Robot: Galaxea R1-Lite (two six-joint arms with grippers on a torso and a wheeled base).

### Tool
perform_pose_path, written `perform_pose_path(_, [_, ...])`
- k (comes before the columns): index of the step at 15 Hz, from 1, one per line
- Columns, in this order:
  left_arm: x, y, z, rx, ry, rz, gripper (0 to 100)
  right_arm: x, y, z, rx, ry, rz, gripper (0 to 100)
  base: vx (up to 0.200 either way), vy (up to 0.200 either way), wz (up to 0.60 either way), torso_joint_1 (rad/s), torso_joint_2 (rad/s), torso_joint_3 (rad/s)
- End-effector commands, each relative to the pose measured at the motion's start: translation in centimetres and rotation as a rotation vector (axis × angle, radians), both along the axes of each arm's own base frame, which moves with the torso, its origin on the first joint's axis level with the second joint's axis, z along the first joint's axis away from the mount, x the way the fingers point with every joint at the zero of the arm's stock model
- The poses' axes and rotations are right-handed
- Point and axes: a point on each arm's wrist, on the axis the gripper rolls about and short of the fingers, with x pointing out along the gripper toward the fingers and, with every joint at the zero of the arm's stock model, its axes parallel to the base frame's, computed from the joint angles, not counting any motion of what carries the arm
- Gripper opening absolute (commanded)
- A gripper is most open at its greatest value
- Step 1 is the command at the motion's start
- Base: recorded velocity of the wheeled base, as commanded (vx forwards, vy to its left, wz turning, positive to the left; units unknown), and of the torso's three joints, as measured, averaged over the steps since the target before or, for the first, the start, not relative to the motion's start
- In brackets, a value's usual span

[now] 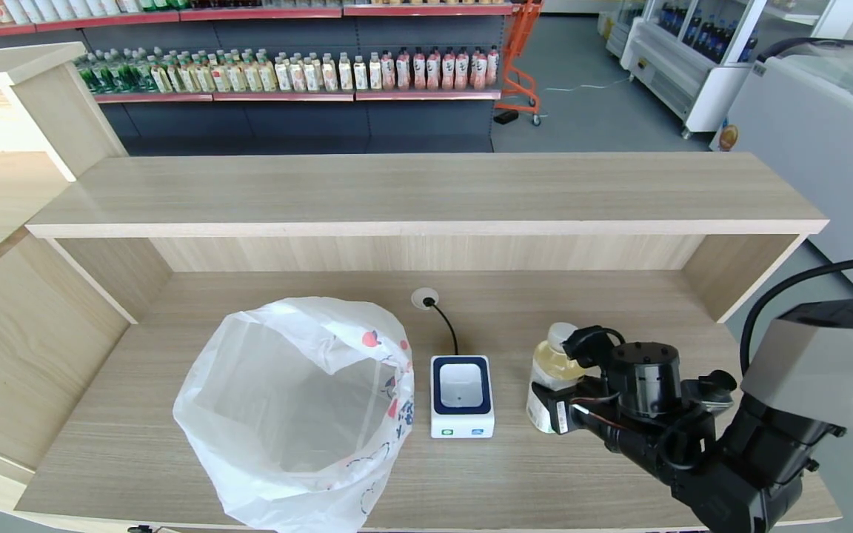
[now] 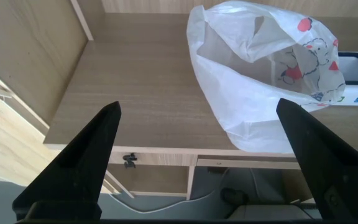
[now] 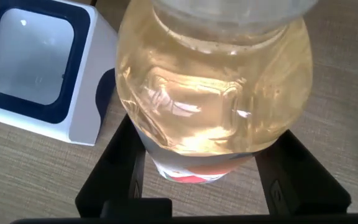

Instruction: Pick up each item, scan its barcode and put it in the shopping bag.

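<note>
Stocked shop shelves are seen behind a pale wooden worktop (image 1: 138, 444). A clear plastic bottle of pale yellow liquid with a white cap (image 1: 549, 366) stands upright on it, long axis vertical, just beside the white, dark-framed scanner (image 1: 461, 396) on the robot's right. The right gripper (image 1: 563, 385) has its jaws closed against both sides of the bottle's lower body (contact judged from the wrist view). The white plastic shopping bag (image 1: 249, 444) lies to the left of the scanner. The left gripper (image 2: 199, 109) hangs wide open and empty, off the worktop's near edge.
</note>
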Motion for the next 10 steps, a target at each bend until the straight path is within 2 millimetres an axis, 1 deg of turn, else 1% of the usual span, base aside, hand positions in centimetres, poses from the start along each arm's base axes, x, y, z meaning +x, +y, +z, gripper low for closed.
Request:
perform_pose_path(1, [0.0,0.0,0.0,0.000,0.000,0.000,100,-0.3,-0.2,0.9,0.015,-0.030,-0.001,0,0.000,0.000,0.00,0.000,0.00,0.000])
perform_pose_path(4, [0.0,0.0,0.0,0.000,0.000,0.000,100,-0.8,-0.7,1.0,0.018,-0.032,-0.009,0,0.000,0.000,0.00,0.000,0.00,0.000])
perform_pose_path(5, [0.0,0.0,0.0,0.000,0.000,0.000,100,-0.9,-0.8,1.7,0.068,-0.049,-0.006,0,0.000,0.000,0.00,0.000,0.00,0.000])
perform_pose_path(6, [0.0,0.0,0.0,0.000,0.000,0.000,100,-1.2,-1.0,3.0,0.147,-0.063,0.027,0,0.000,0.000,0.00,0.000,0.00,0.000])
perform_pose_path(7, [0.0,0.0,0.0,0.000,0.000,0.000,100,-1.5,-1.7,4.9,0.215,-0.087,0.095,0,0.000,0.000,0.00,0.000,0.00,0.000])
perform_pose_path(8, [0.0,0.0,0.0,0.000,0.000,0.000,100,-2.2,-2.8,6.9,0.269,-0.094,0.184,0,0.000,0.000,0.00,0.000,0.00,0.000])
perform_pose_path(9, [0.0,0.0,0.0,0.000,0.000,0.000,100,-2.9,-3.5,8.4,0.312,-0.094,0.249,0,0.000,0.000,0.00,0.000,0.00,0.000])
perform_pose_path(10, [0.0,0.0,0.0,0.000,0.000,0.000,100,-4.4,-4.6,10.6,0.407,-0.094,0.384,0,0.000,0.000,0.00,0.000,0.00,0.000])
